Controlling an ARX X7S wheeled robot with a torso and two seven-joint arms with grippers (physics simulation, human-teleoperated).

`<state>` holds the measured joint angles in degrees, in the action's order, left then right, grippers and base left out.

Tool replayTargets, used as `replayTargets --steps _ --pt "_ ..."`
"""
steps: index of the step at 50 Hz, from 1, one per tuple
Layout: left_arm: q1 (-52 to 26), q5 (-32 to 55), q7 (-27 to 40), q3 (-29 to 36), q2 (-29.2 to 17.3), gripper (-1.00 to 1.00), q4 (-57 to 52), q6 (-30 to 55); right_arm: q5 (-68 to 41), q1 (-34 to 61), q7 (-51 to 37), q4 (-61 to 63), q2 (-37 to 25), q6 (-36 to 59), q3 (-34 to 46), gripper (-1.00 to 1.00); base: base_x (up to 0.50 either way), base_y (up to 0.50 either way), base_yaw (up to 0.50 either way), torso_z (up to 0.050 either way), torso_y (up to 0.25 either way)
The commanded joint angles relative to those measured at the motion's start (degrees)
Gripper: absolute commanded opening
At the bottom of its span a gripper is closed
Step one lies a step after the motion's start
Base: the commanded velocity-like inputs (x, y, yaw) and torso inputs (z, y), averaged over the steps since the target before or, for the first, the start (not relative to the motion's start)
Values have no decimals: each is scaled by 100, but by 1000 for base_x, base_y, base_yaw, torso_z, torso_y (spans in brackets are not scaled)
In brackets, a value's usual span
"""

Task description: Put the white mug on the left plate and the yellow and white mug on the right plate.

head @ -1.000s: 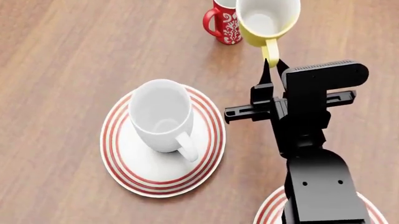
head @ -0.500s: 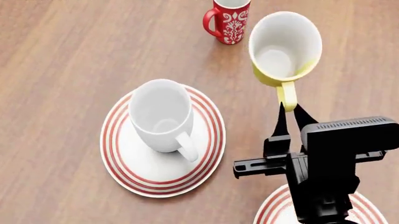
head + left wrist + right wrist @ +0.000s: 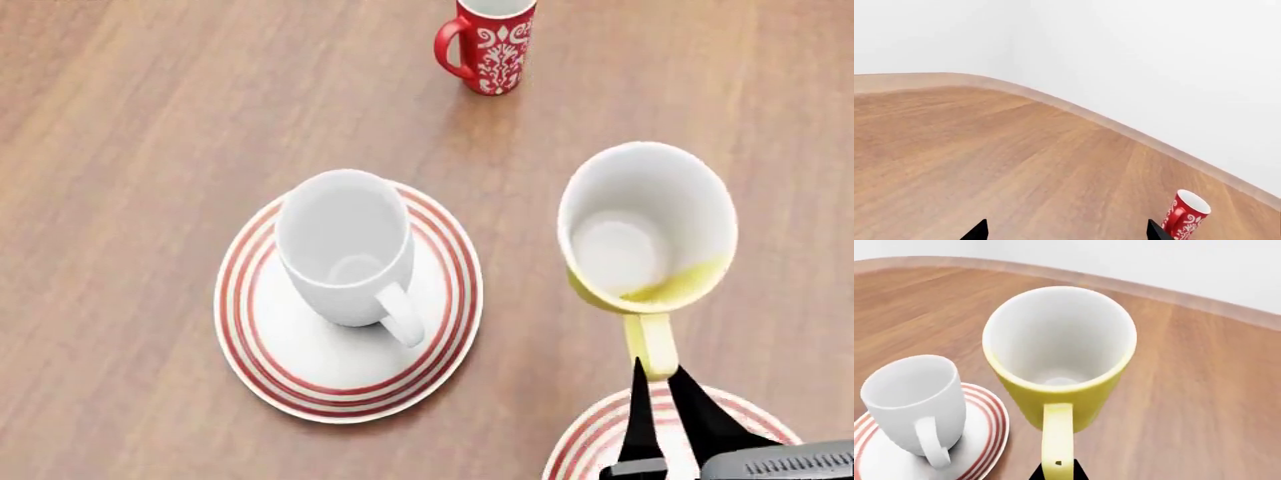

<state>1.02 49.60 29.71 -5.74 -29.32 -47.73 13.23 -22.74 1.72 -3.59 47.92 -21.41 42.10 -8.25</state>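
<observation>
The white mug (image 3: 344, 247) stands upright on the left plate (image 3: 287, 355), handle toward me; it also shows in the right wrist view as the white mug (image 3: 917, 402) on that plate (image 3: 984, 440). The yellow and white mug (image 3: 645, 232) hangs in the air, held by its handle, with my right gripper (image 3: 657, 375) shut on it just beyond the right plate (image 3: 587, 445) at the bottom edge. Up close, the yellow and white mug (image 3: 1057, 365) has its handle pinched between the right gripper (image 3: 1057, 472) tips. My left gripper (image 3: 1064, 232) is open over bare wood.
A red mug with a white floral pattern (image 3: 489, 42) stands at the back of the wooden table (image 3: 134, 120); the red mug (image 3: 1185, 214) also shows beside my left fingertip. The table's far edge (image 3: 1074, 107) meets a white wall.
My right gripper has pulled the yellow and white mug back toward me and to the right, from beside the red mug to just beyond the right plate. The white mug has not moved.
</observation>
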Motion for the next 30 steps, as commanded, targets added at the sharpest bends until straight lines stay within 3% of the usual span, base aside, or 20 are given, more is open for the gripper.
replayTargets --steps 1,4,21,30 --pt "66 -6 45 6 -20 100 -86 -7 -357 -993 -103 1039 -77 274 -605 -100 0 0 0 0 0" --pt "99 15 67 -18 -40 100 -132 -11 -455 -1242 -227 1177 -105 330 -695 -100 0 0 0 0 0" --pt "124 49 125 -35 -78 100 -176 -25 -313 -3962 -1090 1165 -765 -2073 -405 -100 0 0 0 0 1" --pt "45 122 160 -60 -109 100 -117 -18 -14 -4453 -953 956 -618 -2618 -269 -100 0 0 0 0 0"
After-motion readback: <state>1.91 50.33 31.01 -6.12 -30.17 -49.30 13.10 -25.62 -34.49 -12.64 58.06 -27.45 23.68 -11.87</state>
